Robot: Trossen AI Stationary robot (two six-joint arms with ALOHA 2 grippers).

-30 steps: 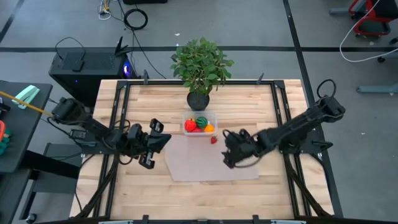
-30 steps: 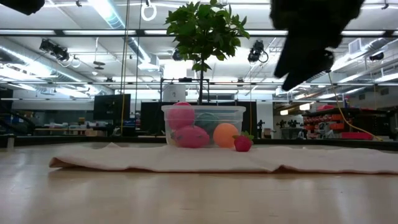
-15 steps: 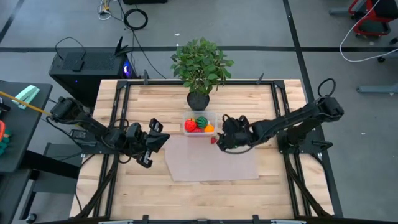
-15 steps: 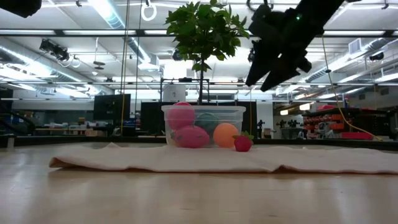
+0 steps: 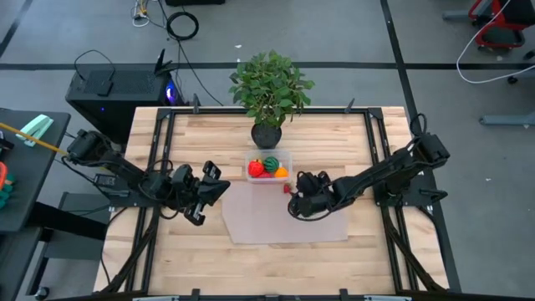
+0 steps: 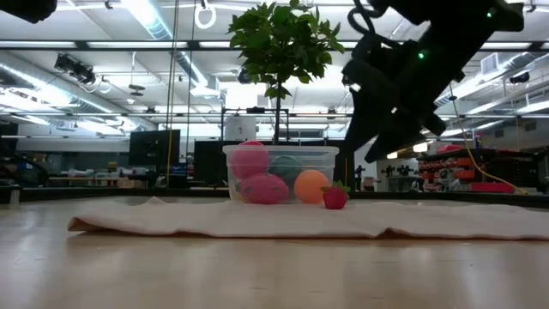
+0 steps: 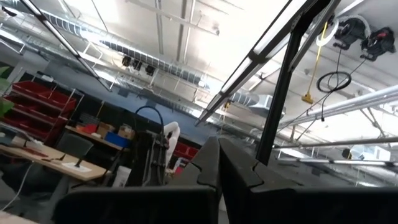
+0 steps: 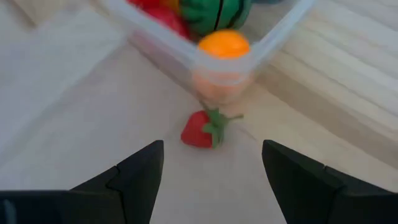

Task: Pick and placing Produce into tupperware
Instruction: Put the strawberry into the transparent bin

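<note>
The clear tupperware (image 5: 268, 165) stands on the far edge of the mat and holds red, green and orange produce; the low view shows it as well (image 6: 280, 174). A red strawberry (image 5: 287, 188) (image 8: 202, 132) (image 6: 334, 197) lies on the mat beside the container's near right corner. My right gripper (image 5: 293, 201) (image 8: 211, 180) hangs open over the mat just near of the strawberry, fingers pointing at it, touching nothing. It shows raised in the low view (image 6: 371, 142). My left gripper (image 5: 209, 187) (image 7: 217, 158) waits shut over the table's left part.
A flat pale mat (image 5: 284, 219) covers the table's middle. A potted plant (image 5: 269, 88) stands behind the container at the far edge. Dark frame rails (image 5: 380, 159) run along both sides. Bare wood lies near of the mat.
My right gripper swung from over the mat toward the container and the far edge, then drew back toward the near edge and came lower, ending close to the strawberry. It has stayed open. The strawberry and container have not moved.
</note>
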